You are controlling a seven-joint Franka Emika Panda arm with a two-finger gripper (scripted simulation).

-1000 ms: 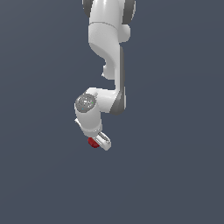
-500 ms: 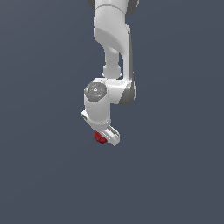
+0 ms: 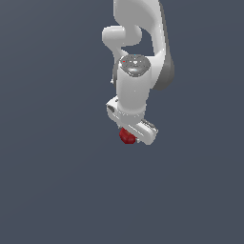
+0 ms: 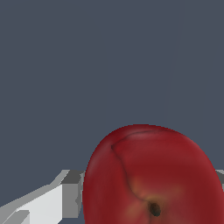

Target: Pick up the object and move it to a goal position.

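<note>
The object [image 3: 126, 136] is a small dark-red apple-like ball held under the white hand of the arm, partly hidden by it in the exterior view. In the wrist view the object [image 4: 151, 177] fills the near field, glossy red with a dark dimple. My gripper [image 3: 129, 137] is shut on it; one white finger [image 4: 52, 201] presses its side and the other finger barely shows past the ball. The ball hangs in the air with nothing but the flat grey backdrop around it.
The white arm [image 3: 138, 71] reaches down from the upper edge of the exterior view. Around it is only uniform grey-blue background.
The arm has swung toward the exterior view's right and slightly upward, carrying the red ball with it. The grip on the ball is unchanged.
</note>
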